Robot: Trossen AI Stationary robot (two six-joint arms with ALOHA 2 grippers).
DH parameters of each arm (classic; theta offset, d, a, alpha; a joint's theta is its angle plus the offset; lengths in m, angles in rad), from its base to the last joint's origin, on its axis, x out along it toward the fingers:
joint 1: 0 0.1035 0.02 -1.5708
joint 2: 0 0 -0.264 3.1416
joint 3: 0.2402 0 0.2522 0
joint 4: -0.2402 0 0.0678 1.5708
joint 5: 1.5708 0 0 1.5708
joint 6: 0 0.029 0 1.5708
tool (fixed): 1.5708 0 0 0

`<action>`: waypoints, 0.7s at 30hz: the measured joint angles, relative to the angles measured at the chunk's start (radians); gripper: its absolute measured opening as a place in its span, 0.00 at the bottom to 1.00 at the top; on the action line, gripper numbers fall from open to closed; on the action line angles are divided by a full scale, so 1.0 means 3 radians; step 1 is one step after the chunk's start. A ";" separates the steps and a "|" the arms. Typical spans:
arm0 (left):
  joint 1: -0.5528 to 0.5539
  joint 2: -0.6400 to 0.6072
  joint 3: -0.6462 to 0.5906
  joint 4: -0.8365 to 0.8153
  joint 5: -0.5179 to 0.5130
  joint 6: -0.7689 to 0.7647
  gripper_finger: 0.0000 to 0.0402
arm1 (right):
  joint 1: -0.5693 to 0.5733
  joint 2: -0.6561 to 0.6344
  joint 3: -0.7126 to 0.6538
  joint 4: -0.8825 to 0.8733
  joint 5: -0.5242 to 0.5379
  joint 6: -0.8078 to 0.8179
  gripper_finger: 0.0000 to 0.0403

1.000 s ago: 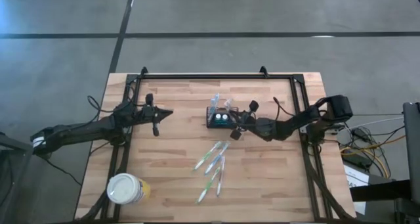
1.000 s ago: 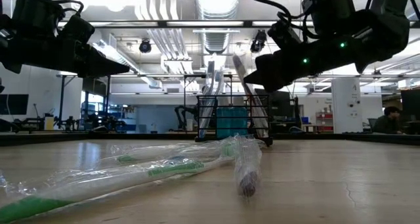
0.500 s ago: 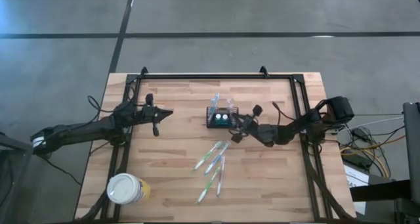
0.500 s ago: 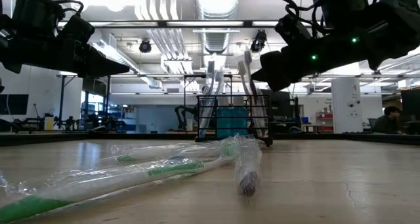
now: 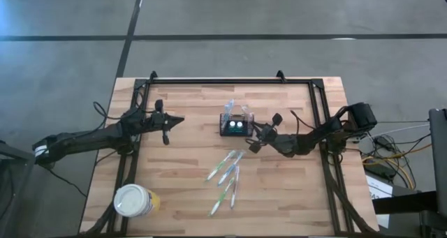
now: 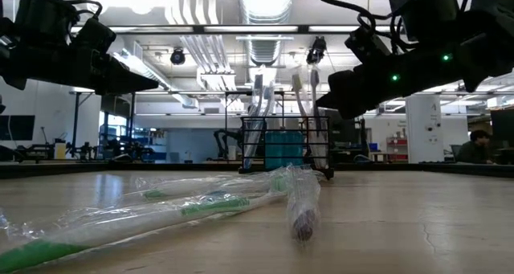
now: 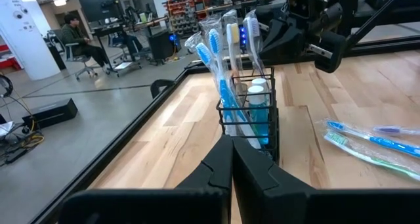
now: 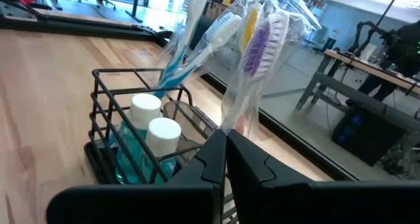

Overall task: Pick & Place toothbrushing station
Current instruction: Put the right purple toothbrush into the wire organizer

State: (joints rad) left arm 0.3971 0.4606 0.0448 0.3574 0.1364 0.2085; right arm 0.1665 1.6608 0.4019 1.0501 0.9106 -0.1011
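Your toothbrushing station stands upright near the middle of the table, a black wire caddy holding two white-capped blue bottles and several wrapped toothbrushes leaning up out of it. Its long axis runs across the table. The right gripper sits just beside the caddy's right end, fingers pressed together on nothing, by far the nearer. The left gripper waits well off the caddy's left side, also pressed together.
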 joint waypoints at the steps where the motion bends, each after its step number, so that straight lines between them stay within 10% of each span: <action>1: -0.0001 0.0000 0.0000 0.0001 0.0000 -0.0001 0.02 | 0.0000 0.0000 0.0000 -0.0001 -0.0011 0.0021 0.02; 10: 0.0001 0.0000 0.0000 0.0001 0.0001 -0.0004 0.02 | -0.0001 0.0000 0.0083 -0.0011 -0.0129 0.0051 0.04; 21: -0.0001 0.0000 0.0000 0.0001 0.0000 -0.0008 0.02 | -0.0003 -0.0004 0.0242 -0.0399 -0.0023 0.0152 0.30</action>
State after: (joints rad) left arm 0.3969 0.4606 0.0448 0.3576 0.1364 0.2061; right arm 0.1658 1.6596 0.4746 0.9305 0.9036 -0.0556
